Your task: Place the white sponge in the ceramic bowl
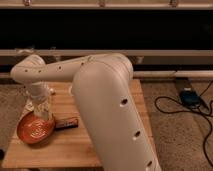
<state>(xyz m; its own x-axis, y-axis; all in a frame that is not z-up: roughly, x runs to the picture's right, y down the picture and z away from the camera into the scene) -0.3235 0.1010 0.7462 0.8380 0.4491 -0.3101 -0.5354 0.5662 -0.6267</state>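
Item: round orange-brown glazed ceramic bowl (35, 129), near left of the pale wooden table (100, 150).

Item: robot's hand (44, 116), hanging over the bowl's far rim, apparently for the drop; grip state cannot be told.

Item: white sponge, not visible.

Item: dark flat bar (66, 122), just right of the bowl.

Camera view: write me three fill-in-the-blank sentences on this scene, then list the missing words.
1. The bowl sits near the table's front-____ corner as the camera sees it.
2. The tool hangs directly over the ____.
3. The dark bar lies on the table to the ____ of the bowl in the picture.

Missing words: left; bowl; right
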